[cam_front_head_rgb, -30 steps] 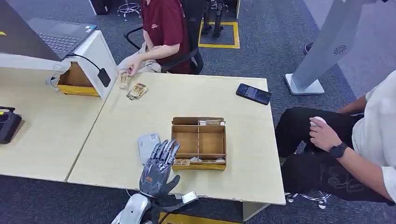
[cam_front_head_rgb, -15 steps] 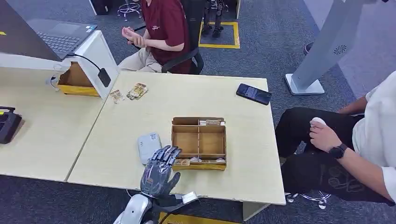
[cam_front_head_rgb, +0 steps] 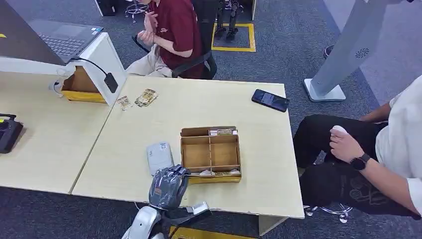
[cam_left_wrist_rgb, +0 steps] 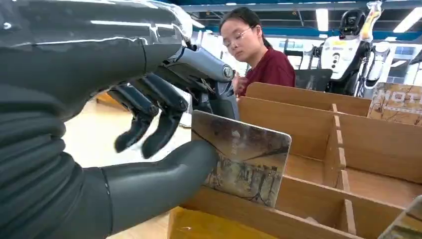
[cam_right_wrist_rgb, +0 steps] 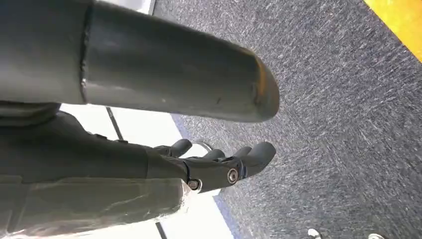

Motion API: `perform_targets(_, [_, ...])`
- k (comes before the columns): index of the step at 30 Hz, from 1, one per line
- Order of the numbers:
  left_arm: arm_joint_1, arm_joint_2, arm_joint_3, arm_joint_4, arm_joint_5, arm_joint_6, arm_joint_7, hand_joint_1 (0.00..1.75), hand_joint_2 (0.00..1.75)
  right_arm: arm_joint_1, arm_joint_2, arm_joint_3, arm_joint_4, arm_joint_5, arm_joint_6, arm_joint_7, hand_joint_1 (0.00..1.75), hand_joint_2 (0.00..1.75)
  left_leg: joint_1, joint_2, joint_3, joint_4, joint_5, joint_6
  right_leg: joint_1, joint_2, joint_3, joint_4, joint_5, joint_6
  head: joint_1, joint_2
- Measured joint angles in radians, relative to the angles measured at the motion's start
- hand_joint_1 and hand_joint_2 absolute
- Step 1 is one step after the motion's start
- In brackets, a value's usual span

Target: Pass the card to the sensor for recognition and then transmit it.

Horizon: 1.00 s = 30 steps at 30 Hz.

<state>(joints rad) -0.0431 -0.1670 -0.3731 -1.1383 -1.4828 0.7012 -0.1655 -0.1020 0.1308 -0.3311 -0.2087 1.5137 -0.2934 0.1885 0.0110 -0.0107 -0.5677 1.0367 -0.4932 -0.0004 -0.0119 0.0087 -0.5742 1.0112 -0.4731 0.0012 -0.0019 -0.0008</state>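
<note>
Cardboard tray (cam_front_head_rgb: 211, 130) with dividers sat mid-bench (cam_front_head_rgb: 239, 102), its front slot holding printed cards on edge. Left hand (cam_front_head_rgb: 168, 185) was at the tray's near-left corner. In the left wrist view the thumb (cam_left_wrist_rgb: 164, 174) pressed one card (cam_left_wrist_rgb: 241, 162) from the near side while darker fingers (cam_left_wrist_rgb: 159, 112) curled above and behind it; the card stood tilted in the front slot, partly raised above the front wall. Contact of the rear fingers on the card could not be confirmed, but the hold read as a pinch. Right hand (cam_right_wrist_rgb: 219, 162) hung beside the body over carpet, fingers loosely extended and holding nothing.

White sensor (cam_front_head_rgb: 158, 156) lay flat on the bench just left of the tray, close to the left hand. A phone (cam_front_head_rgb: 270, 99) lay at the far right corner; one person sat behind the bench, another to the right.

Assessment: the step in hand was extraction of the card. It would be done best by firming the pinch before lifting, drawing the card straight up clear of the front wall and neighbouring cards, then carrying it level across to the sensor's face. A weak pinch risked the card tipping back into the slot.
</note>
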Motion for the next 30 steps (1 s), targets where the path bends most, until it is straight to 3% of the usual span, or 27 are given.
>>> perform_targets(7, [0.002,-0.02,0.041,0.009,0.049,0.0,-0.072,1.75,1.75,0.0,0.0,0.0,0.0,0.0,-0.001,0.0,0.0,0.0,0.0,0.0,0.0,0.0,0.0,0.0,0.0,0.0,0.0,0.0,0.0,0.0,0.0,0.0])
perform_targets(12, [0.007,-0.072,0.106,0.011,0.199,0.001,-0.258,1.75,1.75,0.002,0.0,0.0,0.0,-0.001,-0.014,0.0,0.0,0.0,0.0,0.0,0.0,0.0,0.0,0.0,0.0,0.0,0.0,0.0,0.0,0.0,0.0,0.0])
perform_targets(14, [0.01,-0.08,0.106,-0.008,0.237,0.001,-0.256,1.75,1.75,0.004,0.0,-0.001,0.0,-0.002,-0.018,-0.003,0.0,0.0,0.0,0.0,0.0,0.0,0.0,0.0,0.0,0.0,0.0,0.0,0.0,0.0,0.0,0.0])
perform_targets(16, [0.009,-0.082,0.095,-0.043,0.3,0.0,-0.212,1.75,1.75,0.009,0.0,-0.003,0.0,-0.003,-0.021,-0.006,0.0,0.0,0.0,0.0,0.0,0.0,0.0,0.0,0.0,0.0,0.0,0.0,0.0,0.0,0.0,0.0])
perform_targets(21, [-0.01,-0.02,-0.028,-0.194,0.404,-0.051,-0.119,1.75,1.75,0.016,0.0,-0.01,0.0,-0.003,-0.032,-0.009,0.0,0.0,0.0,0.0,-0.001,0.0,0.0,0.0,0.0,0.0,-0.001,0.0,0.0,0.0,0.0,0.0])
perform_targets(30, [-0.017,0.037,-0.115,-0.316,0.424,-0.058,-0.102,1.75,1.75,0.021,0.0,-0.021,0.0,-0.004,-0.034,-0.012,0.0,0.0,0.0,0.0,-0.001,0.0,0.0,0.0,0.0,0.0,-0.001,0.0,0.0,0.0,0.0,0.0])
